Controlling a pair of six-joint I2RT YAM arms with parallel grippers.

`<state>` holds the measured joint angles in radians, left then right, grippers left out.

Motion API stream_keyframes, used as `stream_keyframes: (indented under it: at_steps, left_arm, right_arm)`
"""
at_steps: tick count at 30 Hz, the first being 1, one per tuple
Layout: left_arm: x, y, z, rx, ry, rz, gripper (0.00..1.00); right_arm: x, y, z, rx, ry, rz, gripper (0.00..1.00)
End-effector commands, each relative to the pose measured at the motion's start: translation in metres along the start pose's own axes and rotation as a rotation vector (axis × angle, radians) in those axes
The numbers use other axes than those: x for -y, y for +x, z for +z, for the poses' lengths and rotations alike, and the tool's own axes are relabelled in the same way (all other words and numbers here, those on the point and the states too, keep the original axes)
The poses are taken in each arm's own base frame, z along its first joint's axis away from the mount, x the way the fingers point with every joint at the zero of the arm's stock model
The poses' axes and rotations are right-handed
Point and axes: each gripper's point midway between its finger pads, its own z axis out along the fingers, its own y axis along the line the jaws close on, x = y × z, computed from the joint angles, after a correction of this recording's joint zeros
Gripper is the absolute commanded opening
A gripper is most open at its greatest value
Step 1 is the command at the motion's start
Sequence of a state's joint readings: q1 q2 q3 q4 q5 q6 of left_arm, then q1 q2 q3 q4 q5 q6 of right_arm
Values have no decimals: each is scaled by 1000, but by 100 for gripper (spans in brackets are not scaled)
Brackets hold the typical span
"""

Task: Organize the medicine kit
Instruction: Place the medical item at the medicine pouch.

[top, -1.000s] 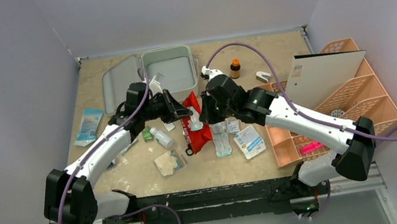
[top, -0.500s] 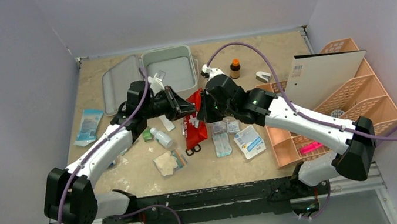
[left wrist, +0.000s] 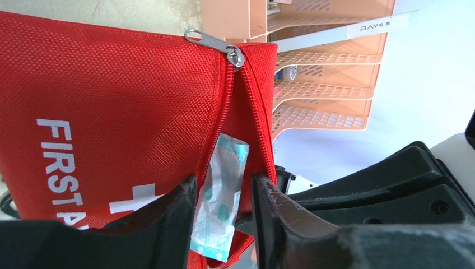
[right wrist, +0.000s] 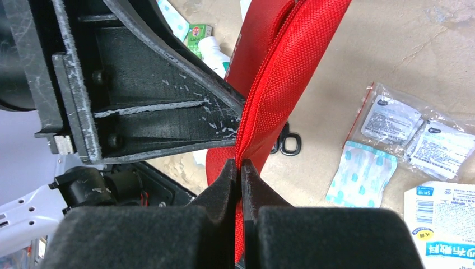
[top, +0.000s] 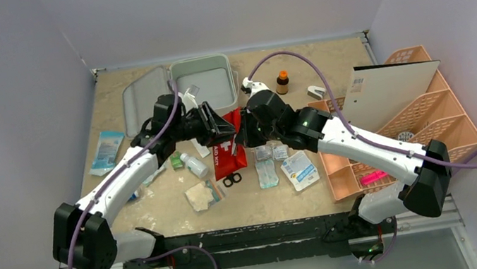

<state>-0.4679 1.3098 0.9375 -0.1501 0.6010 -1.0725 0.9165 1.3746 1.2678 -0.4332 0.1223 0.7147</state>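
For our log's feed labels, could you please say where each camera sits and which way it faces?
Top external: fixed above and behind the arms, looking down on the table; both arms show, left hand and right hand meeting at the red pouch.
Left wrist: on the left arm, facing along its own fingers at the pouch and a packet in its opening.
Right wrist: on the right arm, facing down past its own fingers, shut on the pouch's edge.
Shared: all three show the pouch.
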Motion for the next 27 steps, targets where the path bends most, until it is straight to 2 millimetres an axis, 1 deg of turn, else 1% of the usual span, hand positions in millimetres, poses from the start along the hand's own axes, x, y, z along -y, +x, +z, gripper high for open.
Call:
stream_keyframes:
  at_steps: [1,6,8,13,16,19,23,27]
  left_arm:
    - [22,1,-19,8,-4,97,41]
    - [24,5,-30,-18,-46,138,45]
    - [23,5,-34,-30,-76,156,44]
    - [14,3,-41,-28,-163,197,45]
    - [1,-2,-43,-17,-243,214,44]
    - [-7,-7,-42,-12,-285,229,43]
    - [-4,-10,-31,-35,-260,242,43]
    - [-11,-15,-23,-44,-277,245,48]
  right_arm:
    - [-1,-8,0,49,2,11,0]
    - [1,-2,-3,31,-5,24,0]
    - [-3,2,-4,16,-29,24,0]
    - [-11,5,-5,5,-84,28,0]
    - [-14,4,-5,12,-103,29,0]
    - [-17,0,-6,29,-112,35,0]
    - [-21,-4,-8,46,-134,26,0]
    - [-21,-5,-10,51,-136,27,0]
